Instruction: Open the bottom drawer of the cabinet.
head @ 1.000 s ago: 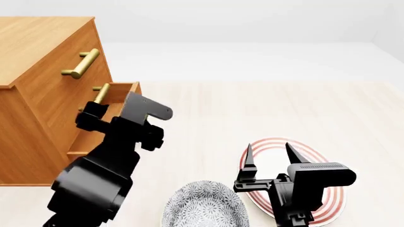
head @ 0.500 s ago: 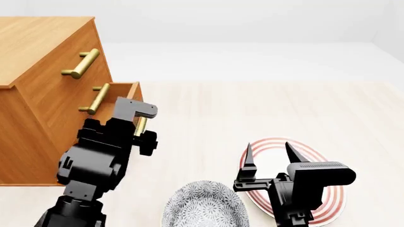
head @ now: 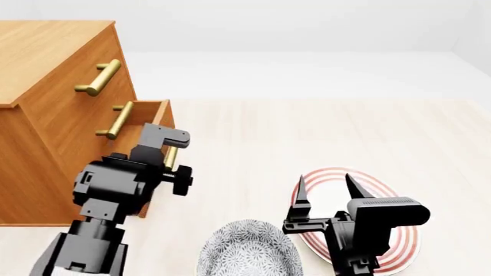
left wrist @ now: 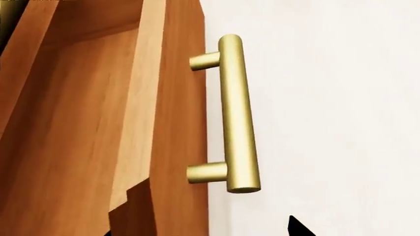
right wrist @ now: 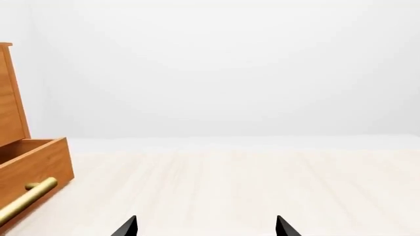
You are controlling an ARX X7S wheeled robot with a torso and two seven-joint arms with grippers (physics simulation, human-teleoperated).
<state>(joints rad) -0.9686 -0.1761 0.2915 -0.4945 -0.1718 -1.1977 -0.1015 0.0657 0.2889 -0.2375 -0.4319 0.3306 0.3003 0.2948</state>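
Pale wood flooring under a white backdrop carries one cabinet (head: 46, 103) with three stacked drawers and gold bar handles, one patterned bowl (head: 249, 250) and one red-ringed plate (head: 399, 241). No writing shows. Lowest, the bottom drawer (head: 157, 172) is mostly hidden behind the left gripper (head: 172, 155), whose jaws I cannot tell. The right gripper (head: 326, 192) hovers with its jaws spread.

Cabinet (head: 46, 86) is orange-brown w/ streaky wood grain; its bar handles are brass-gold, incl. the bottom drawer (left wrist: 177, 123) handle (left wrist: 237, 113). Both arms and hands — left hand (head: 157, 150), right hand (head: 323, 192) — are black, w/ a grey plate on the left. Plate (head: 403, 241) is white w/ red rings. Bowl (head: 249, 250) is grey-blue w/ a fine white speckled pattern. Floor (head: 307, 138) — pale cream, faint grain.
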